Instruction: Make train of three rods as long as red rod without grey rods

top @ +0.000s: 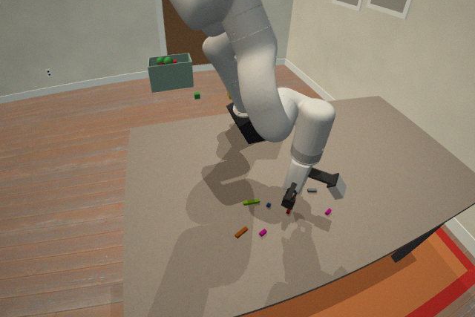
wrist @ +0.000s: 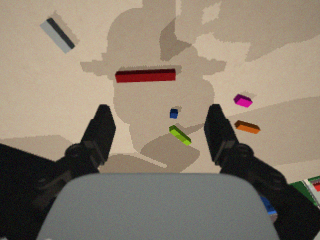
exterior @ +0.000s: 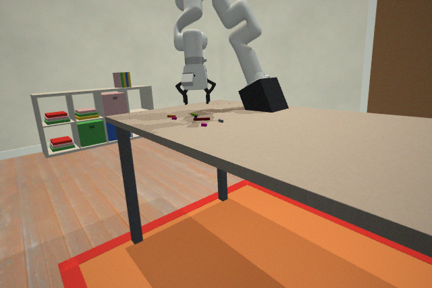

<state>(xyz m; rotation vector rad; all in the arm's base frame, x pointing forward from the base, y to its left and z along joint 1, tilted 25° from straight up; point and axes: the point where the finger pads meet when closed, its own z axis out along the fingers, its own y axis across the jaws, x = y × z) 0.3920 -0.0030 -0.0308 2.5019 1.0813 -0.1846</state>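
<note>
Apparently choosing a first piece: jaws spread wide and empty above the blue and lime rods; next, descend onto the red rod.

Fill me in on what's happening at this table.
A white arm hangs its claw open and empty above small coloured rods scattered on the table. The red rod lies flat just ahead of it, with the blue and lime rods between the fingers' line of sight. Orange, magenta and grey rods lie apart. No train is laid yet.
</note>
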